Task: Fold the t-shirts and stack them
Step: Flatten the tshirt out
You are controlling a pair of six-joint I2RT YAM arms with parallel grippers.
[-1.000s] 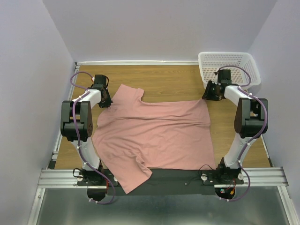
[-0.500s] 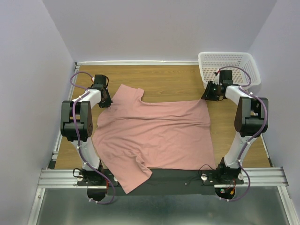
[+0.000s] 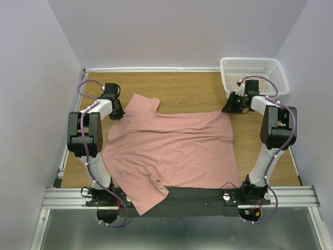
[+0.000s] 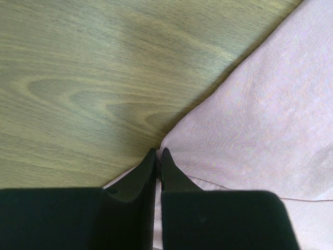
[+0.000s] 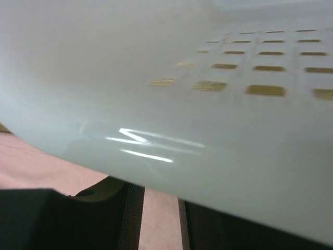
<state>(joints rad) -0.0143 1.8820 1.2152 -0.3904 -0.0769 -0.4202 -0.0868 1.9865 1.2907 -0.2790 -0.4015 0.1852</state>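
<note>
- Left wrist view first: my left tool (image 4: 157, 157) is clenched. Its two dark fingers are pressed together on the very edge of the t-shirt (image 4: 250, 120), with only a sliver of pink between them.
- That bite looks thin to me. If I lift or drag from it, the hem could slip free and that side of the fold would drop.
- My right tool (image 5: 159, 208) has pink cloth lying between its fingers, which stand a little apart. I cannot tell whether they are clamped on it or merely set over it, and if they are not, a pull would leave the corner behind.
- Right in front of that tool looms the white mesh basket (image 5: 166, 88), very near. I judge that a forward or upward sweep could strike its wall, shove it along the bench (image 3: 187, 86), or catch cloth against it.
- From above, the shirt lies spread flat over the middle of the bench between my two arms. One sleeve is at the far left by my left tool, and the far right corner is drawn to a small peak at my right tool.
- Its near left part hangs past the bench edge over the black base plate (image 3: 197, 200) — that loose weight could tug the cloth askew.
- If my two tools travel unevenly, the fold would come out skewed and wrinkled.
</note>
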